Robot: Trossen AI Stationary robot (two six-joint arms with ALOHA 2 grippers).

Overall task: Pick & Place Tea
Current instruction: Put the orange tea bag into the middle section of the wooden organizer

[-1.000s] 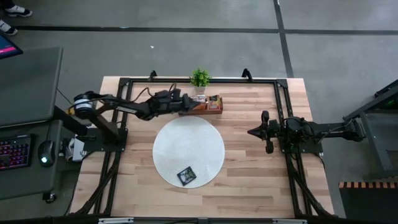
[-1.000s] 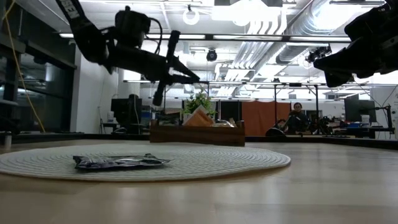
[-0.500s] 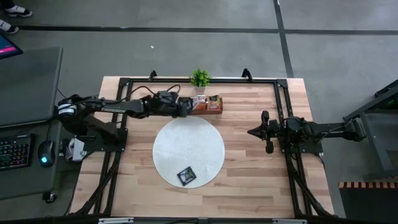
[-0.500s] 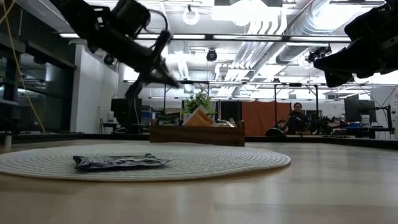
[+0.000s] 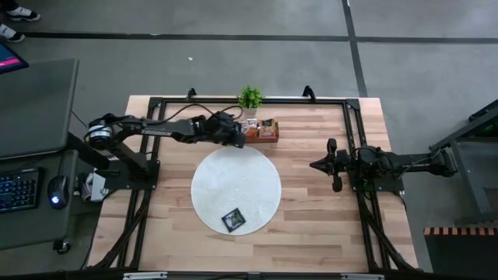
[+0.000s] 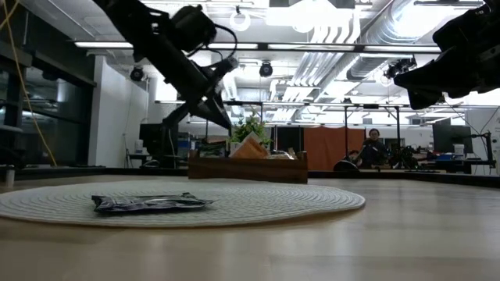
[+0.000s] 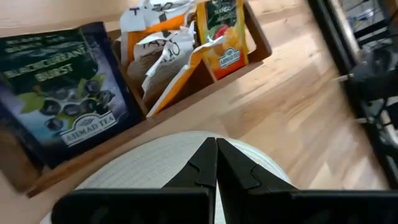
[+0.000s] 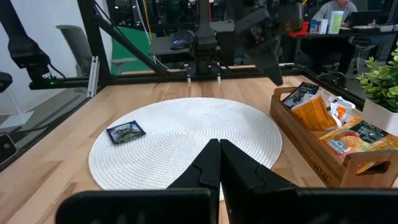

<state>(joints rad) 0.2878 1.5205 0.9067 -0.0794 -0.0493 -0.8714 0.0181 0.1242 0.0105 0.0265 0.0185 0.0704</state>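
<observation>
Pale wooden worktop (image 5: pixel 311 210): left claw (image 5: pixel 238 139), pressed together, is held beside the tray (image 5: pixel 261 129); right claw (image 5: pixel 316 165), pressed together, is parked centre-right.

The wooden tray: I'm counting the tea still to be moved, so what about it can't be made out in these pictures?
- High view: the wooden tray is too small to count sachets, and the left gripper covers its left end.
- Low view: its front wall hides the contents; only tips show.
- Left wrist view: the edge cuts off the black sachet compartment.
- Right wrist view: sachets overlap in the tray.
</observation>
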